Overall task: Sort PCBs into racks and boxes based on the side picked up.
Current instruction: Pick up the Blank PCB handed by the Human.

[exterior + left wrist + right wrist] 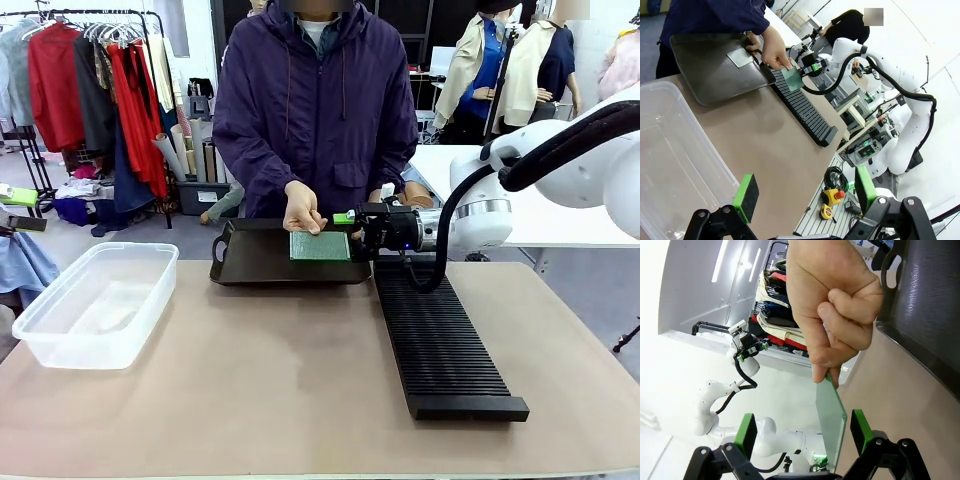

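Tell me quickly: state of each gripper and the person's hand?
Left gripper: open, empty.
Right gripper: open around the PCB.
Person's hand: holding the PCB.

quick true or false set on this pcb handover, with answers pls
1. The person holds a PCB by its edge. True.
2. The right hand is shut on that PCB. False: it is open, with the board's edge between its sides.
3. The box already holds boards. False: it is empty.
4. A second PCB lies flat in the tray. True.
5. The rack has boards in its slots. False: none stand in it.
6. The left hand is open. True.
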Action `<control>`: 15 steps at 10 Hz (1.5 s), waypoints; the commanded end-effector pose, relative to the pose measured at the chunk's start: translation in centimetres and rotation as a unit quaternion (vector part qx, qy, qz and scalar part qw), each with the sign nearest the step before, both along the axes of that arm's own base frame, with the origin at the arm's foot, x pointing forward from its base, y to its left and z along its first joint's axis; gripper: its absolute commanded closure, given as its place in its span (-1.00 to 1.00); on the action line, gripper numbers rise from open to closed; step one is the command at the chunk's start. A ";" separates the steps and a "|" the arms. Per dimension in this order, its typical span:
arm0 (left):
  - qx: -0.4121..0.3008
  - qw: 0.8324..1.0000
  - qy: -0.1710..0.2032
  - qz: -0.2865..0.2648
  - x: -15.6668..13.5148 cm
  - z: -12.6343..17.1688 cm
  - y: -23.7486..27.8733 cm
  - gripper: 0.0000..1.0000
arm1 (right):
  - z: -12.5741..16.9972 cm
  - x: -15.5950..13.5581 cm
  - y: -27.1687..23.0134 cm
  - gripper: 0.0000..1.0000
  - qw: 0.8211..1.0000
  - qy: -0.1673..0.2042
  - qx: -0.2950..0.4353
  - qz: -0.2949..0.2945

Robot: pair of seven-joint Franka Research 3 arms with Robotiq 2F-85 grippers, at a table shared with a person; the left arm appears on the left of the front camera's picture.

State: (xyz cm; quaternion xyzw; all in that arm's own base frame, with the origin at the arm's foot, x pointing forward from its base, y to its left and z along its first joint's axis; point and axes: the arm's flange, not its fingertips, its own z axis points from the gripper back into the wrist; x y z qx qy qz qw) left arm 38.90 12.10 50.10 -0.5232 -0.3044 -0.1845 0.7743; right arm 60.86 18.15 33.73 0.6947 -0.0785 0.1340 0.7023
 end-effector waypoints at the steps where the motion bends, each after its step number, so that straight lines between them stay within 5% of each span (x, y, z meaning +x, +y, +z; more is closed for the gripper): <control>1: -0.003 1.000 0.002 0.001 -0.1 0.2 0.0 -1.00 | 0.3 1.1 0.5 -0.89 1.000 0.009 0.001 -0.016; 3: -0.003 1.000 0.002 0.001 -0.1 0.2 0.0 -1.00 | 0.2 1.0 0.2 -0.55 1.000 0.010 -0.002 -0.021; 7: -0.003 1.000 0.002 0.001 -0.1 0.2 0.0 -1.00 | 0.1 1.3 0.0 0.99 0.999 0.035 -0.013 -0.034; 15: -0.003 1.000 0.002 0.001 -0.1 0.2 0.0 -1.00 | -0.2 1.5 0.5 1.00 0.994 0.070 -0.074 -0.034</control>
